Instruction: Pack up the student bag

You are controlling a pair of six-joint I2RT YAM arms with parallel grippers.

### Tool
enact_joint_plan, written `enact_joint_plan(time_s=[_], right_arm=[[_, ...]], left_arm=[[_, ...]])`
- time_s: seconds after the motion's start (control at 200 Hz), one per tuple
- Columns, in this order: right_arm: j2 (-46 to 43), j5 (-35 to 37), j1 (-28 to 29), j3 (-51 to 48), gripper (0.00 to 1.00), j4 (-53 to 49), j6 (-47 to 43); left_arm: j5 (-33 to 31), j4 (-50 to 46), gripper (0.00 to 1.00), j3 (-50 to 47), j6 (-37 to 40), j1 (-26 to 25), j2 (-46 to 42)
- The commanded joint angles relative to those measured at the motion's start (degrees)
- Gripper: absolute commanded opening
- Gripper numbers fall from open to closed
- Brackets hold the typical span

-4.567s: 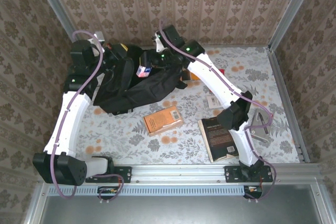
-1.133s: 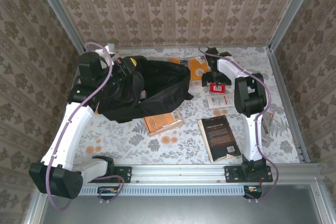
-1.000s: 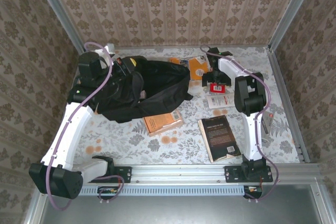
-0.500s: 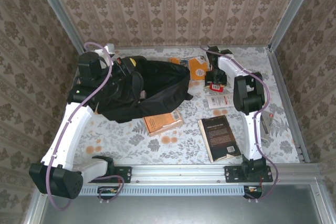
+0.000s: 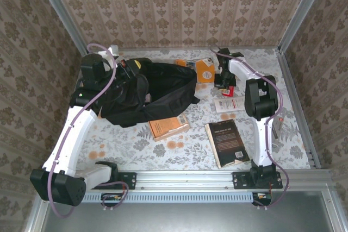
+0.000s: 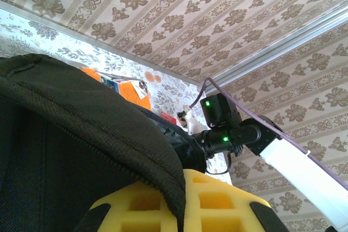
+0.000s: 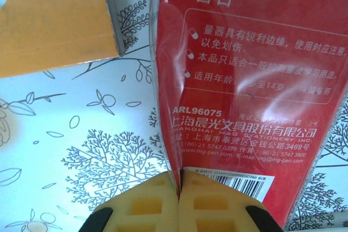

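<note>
The student bag [image 5: 155, 93], a large black fabric backpack, lies open at the back left of the table. My left gripper [image 5: 130, 68] is shut on its rim; in the left wrist view the yellow pads [image 6: 228, 205] pinch a fold of the black bag fabric [image 6: 81, 134], and that gripper [image 6: 184, 202] sits low in the frame. My right gripper [image 5: 223, 81] is shut on the edge of a red stationery packet [image 5: 230, 89]. In the right wrist view, the red packet [image 7: 250, 69] with printed text stands up from the closed gripper [image 7: 179, 191] above the tabletop.
An orange book [image 5: 169, 124] lies just in front of the bag and a dark book [image 5: 228, 143] to its right. Another orange book [image 5: 204, 70] [image 7: 49, 20] lies at the back beside the right gripper. A white packet [image 5: 227, 104] lies near the right arm.
The right gripper has closed from wide open onto the red packet after moving down and to the right. The left arm and the bag have stayed still.
</note>
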Motion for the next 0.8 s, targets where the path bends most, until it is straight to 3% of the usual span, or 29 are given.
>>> enact_joint_plan(time_s=[0.0, 0.49, 0.655, 0.795], right_arm=[[-3.42, -2.55, -0.19, -1.61, 0.0, -0.09, 1.05], [-28.7, -3.95, 0.6, -12.82, 0.0, 7.78, 7.71], [-36.27, -6.73, 0.61, -12.26, 0.0, 8.65, 9.97], [-38.32, -7.97, 0.61, -5.82, 0.0, 5.77, 9.95]], left_arm=[[0.84, 2.77, 0.0, 2.83, 0.52, 0.56, -1.3], [1.04, 0.25, 0.0, 6.27, 2.18, 0.3, -0.32], [1.4, -0.59, 0.0, 12.26, 2.37, 0.12, 0.85], [2.16, -0.48, 0.0, 17.06, 0.51, -0.19, 2.41]])
